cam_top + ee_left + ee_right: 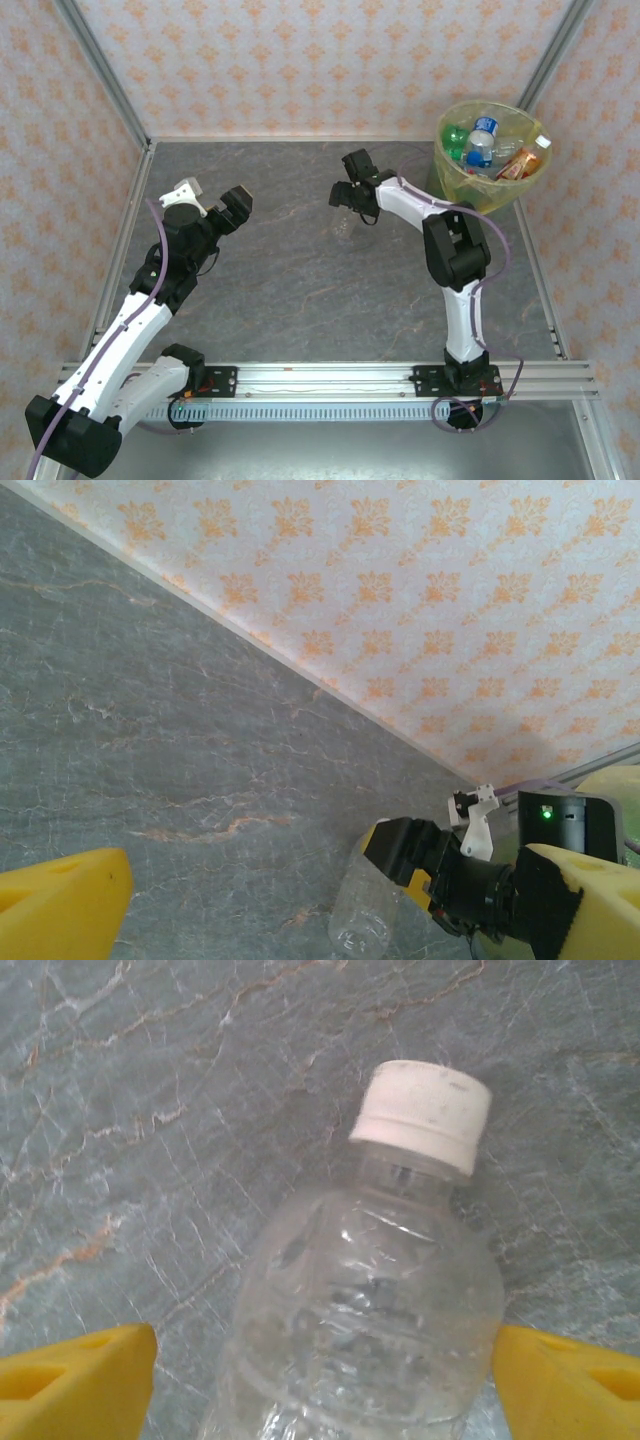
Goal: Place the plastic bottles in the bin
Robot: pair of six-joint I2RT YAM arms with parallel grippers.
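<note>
The right gripper (325, 1390), jaws spread astride the clear bottle (372, 1260) whose cap points to 1 o'clock, should centre itself, then squeeze gently before lifting.

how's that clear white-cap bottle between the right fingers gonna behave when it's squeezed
The bottle looks empty, so it is probably light. Its clear walls look thin and creased, so they will likely buckle under a firm squeeze. The body is round and smooth, so it may slip or roll away if the right gripper closes off-centre.
</note>
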